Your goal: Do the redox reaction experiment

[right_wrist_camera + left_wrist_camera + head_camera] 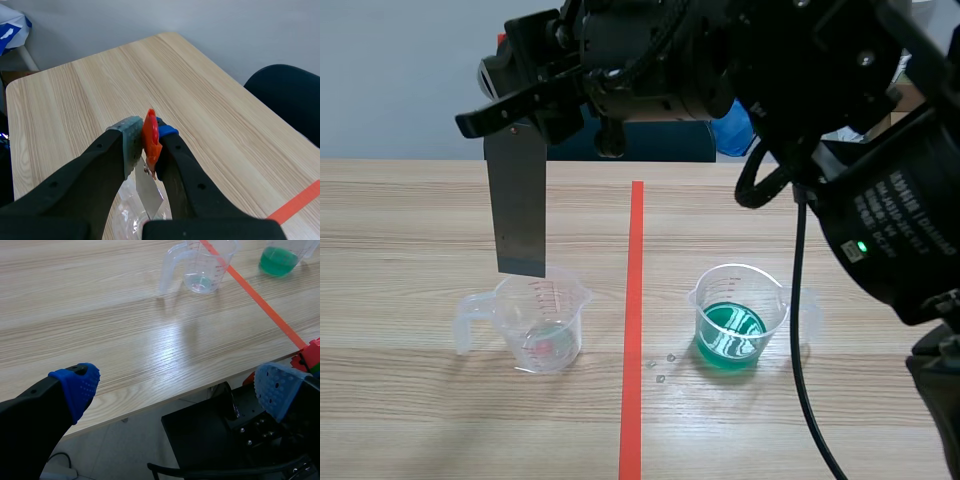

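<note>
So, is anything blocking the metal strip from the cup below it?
Nothing visible. The metal strip hangs from the right gripper, its lower end just over the clear cup and its open rim.

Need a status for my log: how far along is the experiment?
Done: the right gripper is shut on the metal strip. In hand: the strip hangs over the near-empty cup. Left, likely: lowering it into that cup; the left gripper is open.

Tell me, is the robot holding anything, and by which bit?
The right pincer holds a grey metal strip by its top end. The left pincer is open and empty.
</note>
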Robot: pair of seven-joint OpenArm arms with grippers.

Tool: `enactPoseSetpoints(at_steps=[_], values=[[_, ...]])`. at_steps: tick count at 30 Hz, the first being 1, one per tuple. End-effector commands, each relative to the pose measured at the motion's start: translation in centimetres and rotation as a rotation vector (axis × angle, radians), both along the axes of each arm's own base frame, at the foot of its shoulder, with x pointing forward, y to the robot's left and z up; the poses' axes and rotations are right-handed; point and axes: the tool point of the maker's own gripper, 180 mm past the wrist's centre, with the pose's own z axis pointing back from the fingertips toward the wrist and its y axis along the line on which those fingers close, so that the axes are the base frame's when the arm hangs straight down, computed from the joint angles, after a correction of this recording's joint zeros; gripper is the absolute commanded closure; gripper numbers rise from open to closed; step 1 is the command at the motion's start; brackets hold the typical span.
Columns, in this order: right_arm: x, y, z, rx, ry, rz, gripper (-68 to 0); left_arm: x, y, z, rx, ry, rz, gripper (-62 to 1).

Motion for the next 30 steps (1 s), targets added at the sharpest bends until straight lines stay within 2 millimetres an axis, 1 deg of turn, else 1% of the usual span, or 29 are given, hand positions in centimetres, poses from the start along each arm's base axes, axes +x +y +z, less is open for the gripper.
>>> enactPoseSetpoints(at_steps=[1, 6, 10, 30], values=[[0.02, 0.57, 0.88, 0.02, -0.024, 0.012, -2.0, 0.32, -0.27, 0.48, -0.014, -0.023, -0.002, -62.3], [-0.09, 1.16, 0.22, -0.008, -0.027, 0.015, -2.0, 0.32, -0.27, 0.48, -0.014, -0.023, -0.002, -62.3], [-0.36, 1.43, 0.11, -0.01, -0.026, 0.026, -2.0, 0.32, -0.27, 0.48, -0.014, -0.023, -0.002, -62.3], [-0.31, 1.37, -0.03, -0.02, -0.027, 0.023, -2.0, 0.32, -0.27, 0.48, -0.014, -0.023, -0.002, -62.3]])
